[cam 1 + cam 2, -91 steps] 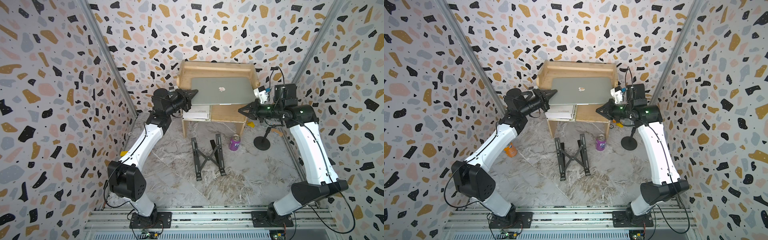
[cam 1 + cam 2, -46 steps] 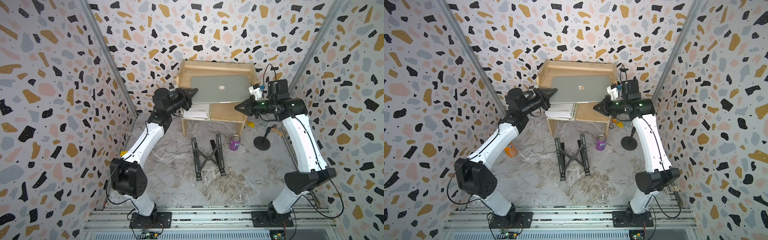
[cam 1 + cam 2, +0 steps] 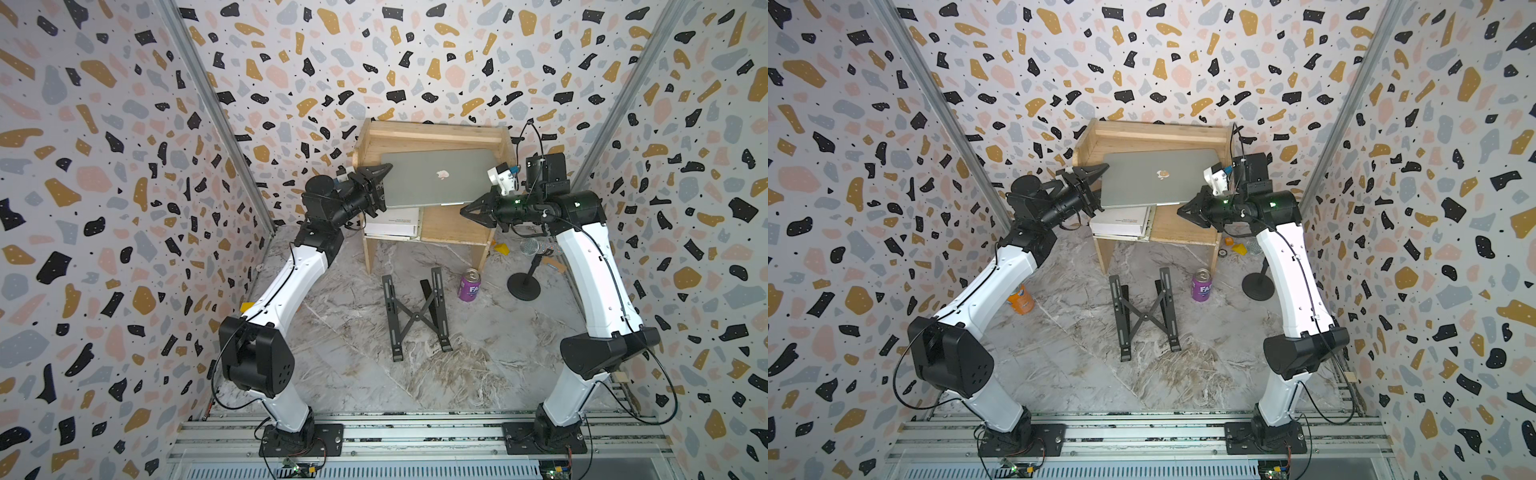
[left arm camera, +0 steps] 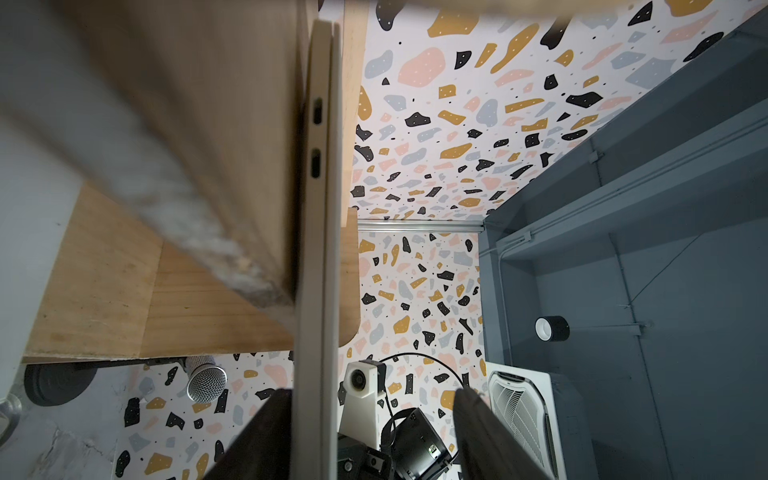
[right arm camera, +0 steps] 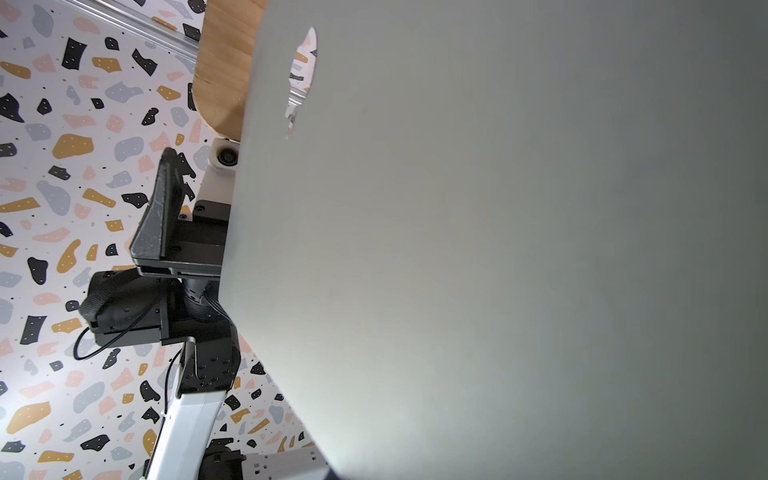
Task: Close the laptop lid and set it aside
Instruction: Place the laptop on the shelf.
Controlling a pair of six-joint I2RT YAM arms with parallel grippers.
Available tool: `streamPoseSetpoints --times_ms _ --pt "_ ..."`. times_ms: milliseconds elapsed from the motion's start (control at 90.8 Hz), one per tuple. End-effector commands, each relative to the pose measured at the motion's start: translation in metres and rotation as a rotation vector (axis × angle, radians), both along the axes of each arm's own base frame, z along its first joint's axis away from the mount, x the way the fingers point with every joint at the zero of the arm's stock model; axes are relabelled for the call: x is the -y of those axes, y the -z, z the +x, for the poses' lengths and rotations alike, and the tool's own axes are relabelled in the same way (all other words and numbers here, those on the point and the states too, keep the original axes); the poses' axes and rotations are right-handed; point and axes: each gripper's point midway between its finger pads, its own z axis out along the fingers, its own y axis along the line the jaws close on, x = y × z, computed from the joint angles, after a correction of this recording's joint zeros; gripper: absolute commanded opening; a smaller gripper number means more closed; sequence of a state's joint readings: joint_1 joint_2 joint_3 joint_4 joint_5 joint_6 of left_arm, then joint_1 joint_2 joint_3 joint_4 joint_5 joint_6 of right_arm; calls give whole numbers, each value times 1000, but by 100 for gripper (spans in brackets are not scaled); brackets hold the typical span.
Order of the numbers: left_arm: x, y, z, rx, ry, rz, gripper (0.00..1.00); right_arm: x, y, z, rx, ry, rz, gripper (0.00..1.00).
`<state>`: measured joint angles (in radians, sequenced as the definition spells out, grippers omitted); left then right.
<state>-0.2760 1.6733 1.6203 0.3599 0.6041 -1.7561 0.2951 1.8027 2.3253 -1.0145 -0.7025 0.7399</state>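
Foreground: open marble floor (image 3: pixel 353 332) around folding stand (image 3: pixel 415 311) and purple can (image 3: pixel 469 284). Mid-field: right gripper (image 3: pixel 467 211), closed and empty, near front right corner of laptop (image 3: pixel 436 183); left gripper (image 3: pixel 386 185), jaws parted, straddles its left edge. Laptop, lid (image 5: pixel 498 249) shut, lies atop wooden shelf (image 3: pixel 432 133).

The silver lid (image 5: pixel 498 249) (apple logo (image 5: pixel 301 79) mirroring the wall (image 5: pixel 62 124)) fills most of the view.

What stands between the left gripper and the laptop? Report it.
Nothing visible. The left gripper is open, its fingers straddling the left edge of the closed laptop, which lies on the wooden shelf.
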Motion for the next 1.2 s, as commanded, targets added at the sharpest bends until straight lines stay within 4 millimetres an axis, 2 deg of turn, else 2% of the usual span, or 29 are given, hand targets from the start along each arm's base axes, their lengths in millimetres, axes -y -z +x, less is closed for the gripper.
streamPoseSetpoints --times_ms 0,110,418,606,848,1189 --pt "-7 -45 -29 150 -3 4 64 -1 -16 5 49 21 18 0" --pt "-7 -45 -33 156 -7 26 66 -6 -15 11 41 26 30 0" --pt "-8 -24 -42 134 -11 101 69 -28 -23 24 53 24 96 0" --pt "-13 -21 -59 156 -28 185 72 -39 -26 30 57 29 107 0" --pt "-26 -1 -78 129 -71 251 73 -48 -26 45 52 47 147 0" --pt "-48 22 -120 126 -139 324 74 -58 -31 57 77 71 179 0"
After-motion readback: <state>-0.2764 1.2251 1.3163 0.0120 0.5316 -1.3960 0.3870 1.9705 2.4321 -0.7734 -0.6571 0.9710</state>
